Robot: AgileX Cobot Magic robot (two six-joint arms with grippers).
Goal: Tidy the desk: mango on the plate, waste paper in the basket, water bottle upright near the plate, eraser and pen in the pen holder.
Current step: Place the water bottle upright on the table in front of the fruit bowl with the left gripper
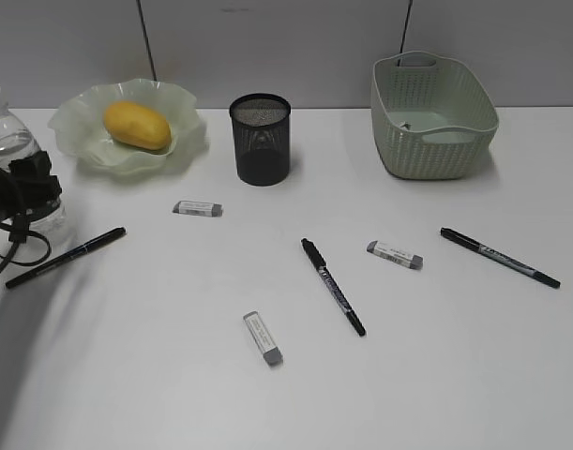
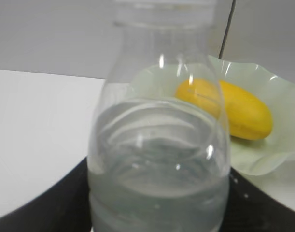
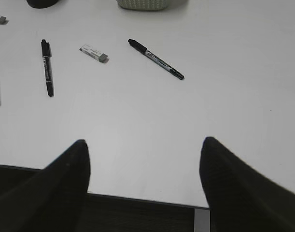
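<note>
Left hand (image 1: 28,192) is holding the water bottle (image 1: 9,141) at the far left table (image 1: 436,375) edge, bottle standing upright just beside the plate (image 1: 188,131). In the left wrist view the bottle is filling the frame, part full of water.

Mango (image 1: 136,126) is already sitting on the plate. Right hand (image 3: 145,150) is hovering open and empty near the table's front edge.

Risks:
- hand letting go off-balance, bottle tipping, rolling off the edge or knocking the plate's ruffled rim
- arm sweeping the nearest pen (image 1: 66,256) while pulling away

Three pens and three erasers are lying loose, none in the pen holder (image 1: 261,139), which is narrow, so a tilted drop may miss. Something small is sitting in the basket (image 1: 434,117); can't tell if it's the waste paper.
</note>
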